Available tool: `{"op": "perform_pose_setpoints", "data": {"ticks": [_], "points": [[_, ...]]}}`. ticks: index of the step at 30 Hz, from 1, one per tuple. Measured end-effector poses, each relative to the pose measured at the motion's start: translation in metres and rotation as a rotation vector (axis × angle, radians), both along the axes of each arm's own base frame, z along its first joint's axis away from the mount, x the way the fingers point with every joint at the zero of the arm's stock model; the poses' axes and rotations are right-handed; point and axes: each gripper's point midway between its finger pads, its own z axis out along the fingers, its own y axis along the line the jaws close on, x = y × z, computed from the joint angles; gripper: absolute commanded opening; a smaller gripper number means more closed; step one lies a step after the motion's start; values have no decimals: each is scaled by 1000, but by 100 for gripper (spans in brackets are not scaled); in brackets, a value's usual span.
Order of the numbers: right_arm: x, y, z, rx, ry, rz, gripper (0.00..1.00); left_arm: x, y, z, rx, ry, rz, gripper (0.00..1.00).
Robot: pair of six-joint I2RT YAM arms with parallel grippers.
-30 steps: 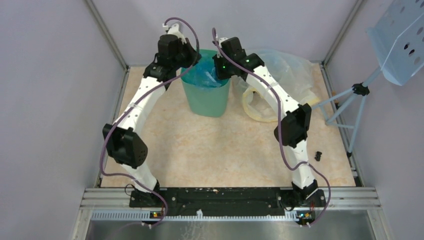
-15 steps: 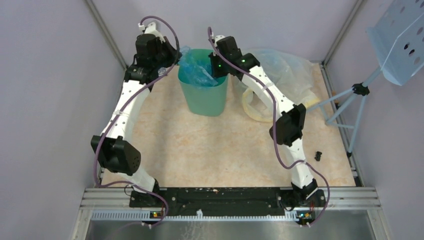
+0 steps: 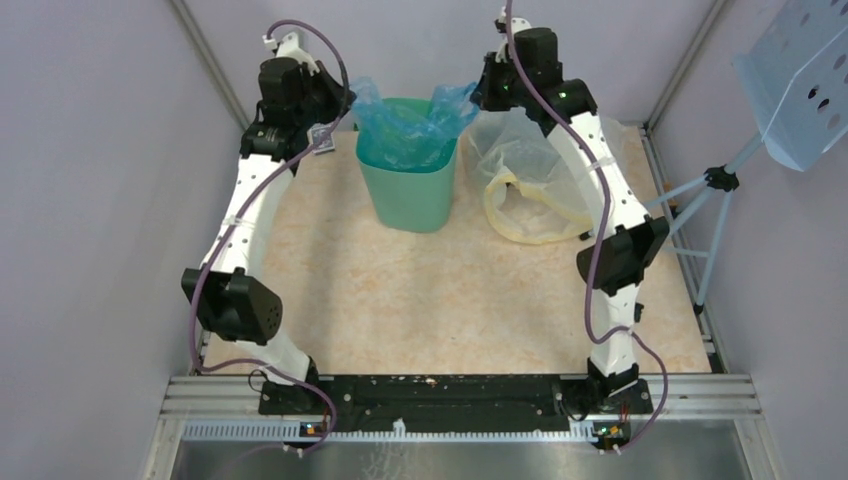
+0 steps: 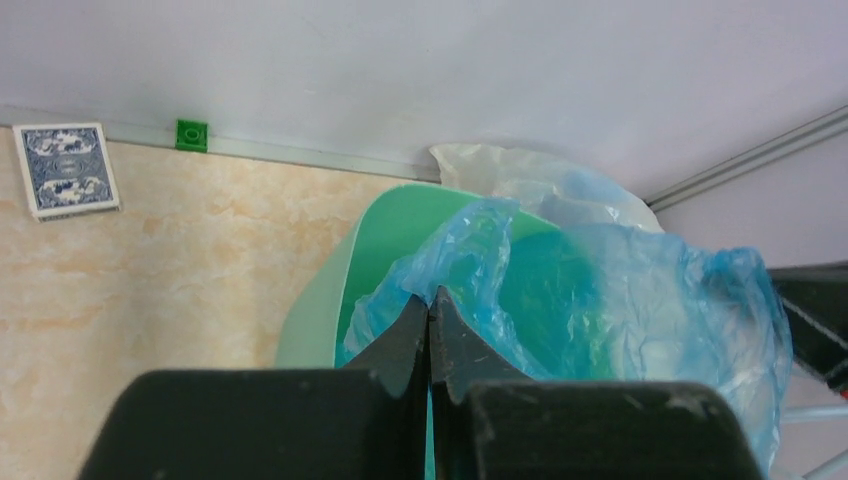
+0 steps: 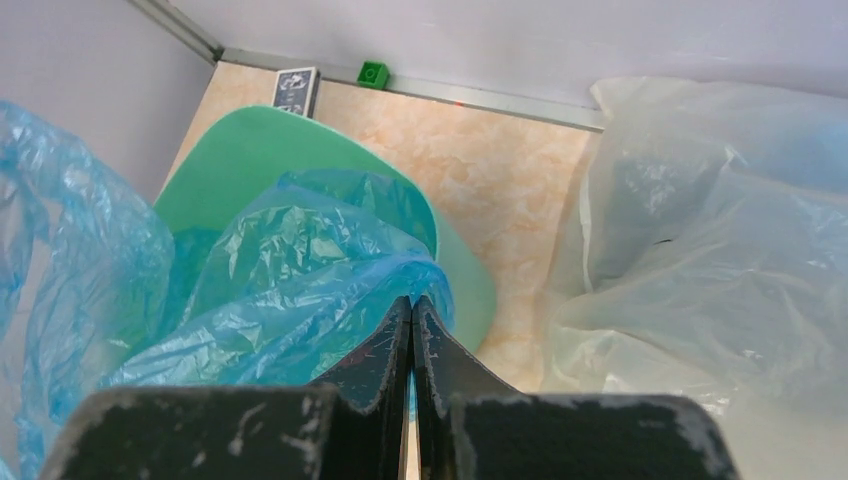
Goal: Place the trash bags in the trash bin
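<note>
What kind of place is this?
Probably a robot test booth, not a home: plain grey walls, two arms bolted to a metal rail, and a perforated panel on a tripod.

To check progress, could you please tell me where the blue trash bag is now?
In the top view, the blue trash bag sits inside the green bin at far centre, edges raised above its rim, left of the clear bag.
</note>
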Motion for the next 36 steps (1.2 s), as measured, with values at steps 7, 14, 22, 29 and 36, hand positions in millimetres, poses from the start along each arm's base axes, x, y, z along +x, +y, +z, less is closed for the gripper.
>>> {"op": "perform_pose_setpoints", "data": {"ticks": [7,14,22,29,36], "points": [[12,5,-8,35,24,15,0,47,-3,1,-24,-17,-14,0],[10,1,-47,30,114,44,0,36,-10,-74,-79,112,-40,0],[-23,-6,-93,-4,252,71,0,-12,3,-53,-91,71,3,0],[-64,-18,-67,27,203,94,0,-62,18,5,-97,-77,32,0],[-71,-9,-67,58,189,142,0,-64,46,-40,-69,10,123,0]]}}
